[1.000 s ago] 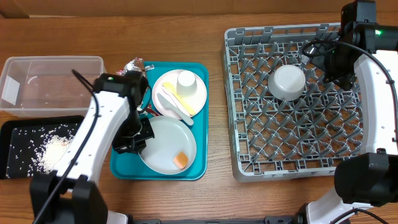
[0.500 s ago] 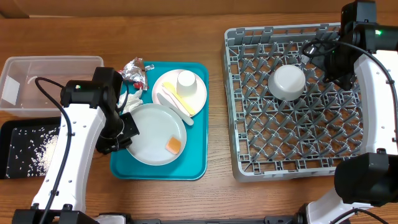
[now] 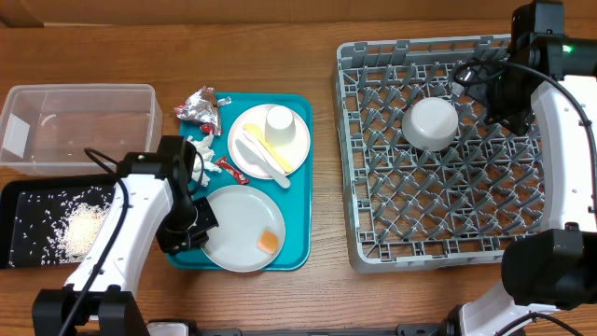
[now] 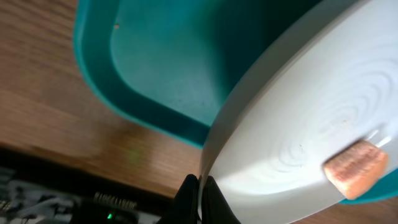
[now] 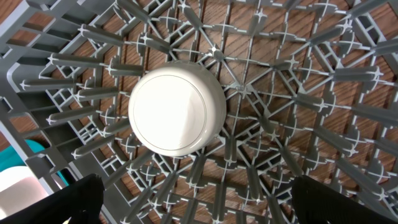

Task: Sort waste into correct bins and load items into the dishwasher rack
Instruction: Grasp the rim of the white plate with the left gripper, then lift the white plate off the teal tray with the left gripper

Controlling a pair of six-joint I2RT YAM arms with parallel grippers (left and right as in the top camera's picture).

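Left fingers: pinched narrow on the left rim of the near plate, which sits at the near end of the teal tray. A small orange cube lies loose on the plate's right side, well away from the grip.

Right fingers: spread wide and holding nothing, above the far right of the dishwasher rack, where an upturned white bowl sits among the pegs.

Bins: the black tray, with rice in it, is on the tabletop just left of the teal tray. The clear tub is beyond it.

Step in hand, as judged: emptying the cube off the plate into a bin before racking the plate.

Recommendations:
- Lift the rim clear of the teal tray's lip before moving left.
- Keep the plate level in transit. The edge grip is thin, so the plate may pivot.
- Tilt only once it is fully over the black tray, lowering the side away from the grip so the cube slides off.
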